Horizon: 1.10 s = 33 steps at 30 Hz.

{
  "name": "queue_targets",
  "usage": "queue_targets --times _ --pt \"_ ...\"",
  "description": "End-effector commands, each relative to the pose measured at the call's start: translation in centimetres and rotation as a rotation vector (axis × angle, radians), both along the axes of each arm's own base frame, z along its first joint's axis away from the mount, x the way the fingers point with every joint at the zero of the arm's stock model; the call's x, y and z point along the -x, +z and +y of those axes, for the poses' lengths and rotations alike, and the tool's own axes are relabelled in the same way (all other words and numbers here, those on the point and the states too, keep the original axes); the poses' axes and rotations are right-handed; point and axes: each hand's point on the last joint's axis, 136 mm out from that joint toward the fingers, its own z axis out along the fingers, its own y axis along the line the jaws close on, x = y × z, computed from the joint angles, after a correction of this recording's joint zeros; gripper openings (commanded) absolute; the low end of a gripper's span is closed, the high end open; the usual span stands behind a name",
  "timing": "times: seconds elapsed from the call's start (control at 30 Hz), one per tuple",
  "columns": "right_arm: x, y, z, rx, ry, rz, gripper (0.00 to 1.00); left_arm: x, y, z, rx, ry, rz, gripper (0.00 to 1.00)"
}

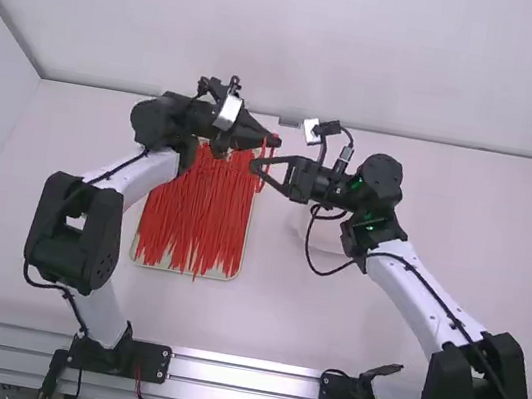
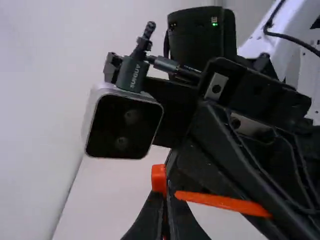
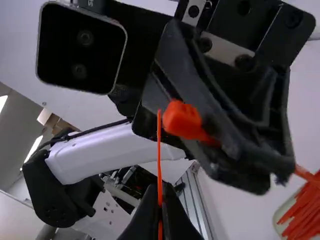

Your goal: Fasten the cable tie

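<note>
High view: left gripper (image 1: 271,145) and right gripper (image 1: 255,166) meet above the far end of a board (image 1: 240,256) of red ties (image 1: 198,214). The left one clamps the cable tie (image 3: 181,120) by its head. The right one pinches the thin tail, apparently close beside.

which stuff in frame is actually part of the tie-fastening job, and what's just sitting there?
In the job:
- cable tie, held up between both arms
- left claw, shut at its head
- right claw, shut on its strap

Lying about:
- spare ties, piled up
- tray under them
</note>
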Motion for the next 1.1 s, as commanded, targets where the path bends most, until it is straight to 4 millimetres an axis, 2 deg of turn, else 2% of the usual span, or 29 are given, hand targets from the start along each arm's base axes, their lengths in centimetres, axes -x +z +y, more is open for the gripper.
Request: queue_targets --times 0.0,0.13,0.33,0.63,0.77,1.07 --pt "0.6 0.3 0.3 -0.006 0.016 -0.004 0.00 -0.6 0.1 0.7 0.012 0.031 0.043 0.01" --pt "0.9 0.3 0.5 -0.006 0.028 -0.006 0.00 -1.2 0.4 1.2 0.038 0.064 0.047 0.01" --pt "0.3 0.3 -0.4 -0.002 0.017 -0.008 0.00 -2.2 0.8 2.3 0.069 0.117 0.045 0.01" --pt "0.3 0.5 0.1 -0.012 0.000 0.011 0.00 -2.1 0.8 2.0 0.075 0.114 0.010 0.01" --pt "-0.8 0.6 -0.2 -0.022 -0.052 0.032 0.00 -2.0 0.8 2.0 0.074 0.113 -0.014 0.01" --pt "-1.4 0.7 -0.1 -0.033 -0.090 0.051 0.00 -1.8 0.6 1.8 0.068 0.104 -0.043 0.01"
